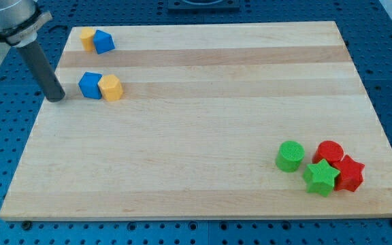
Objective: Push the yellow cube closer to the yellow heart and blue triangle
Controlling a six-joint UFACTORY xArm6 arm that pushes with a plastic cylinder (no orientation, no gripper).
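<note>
Rig: 1 rod, no gripper and no fingers – there is no spread or pinch state to report. All places below are given relative to my tip (57,99).

Tip: rests on the board (203,129) near its left edge, in the view's upper left.

Progress: judged not complete. 2 yellow-and-blue pairs lie apart, with a bare strip of board between them.

Pair 1: a blue block (90,85) and a yellow block (111,88), touching side by side, just to the view's right of the tip. The blue block is the nearer; a small gap separates it from the tip.

Pair 2: a yellow block (88,38) and a blue block (103,42), touching, at the board's top edge, above the tip and slightly to its right.

Shapes: too small to tell with certainty. The yellow block in pair 1 is most likely the cube, and pair 2 the heart and triangle.

Remaining: the cube must travel toward the view's top. The tip stands left of pair 1 – not below the cube, so it must probably be repositioned to the cube's lower side.

Others: a green cylinder (290,156), green star (320,177), red cylinder (330,152) and red star (349,173) sit clustered far to the tip's lower right, clear of the work.
</note>
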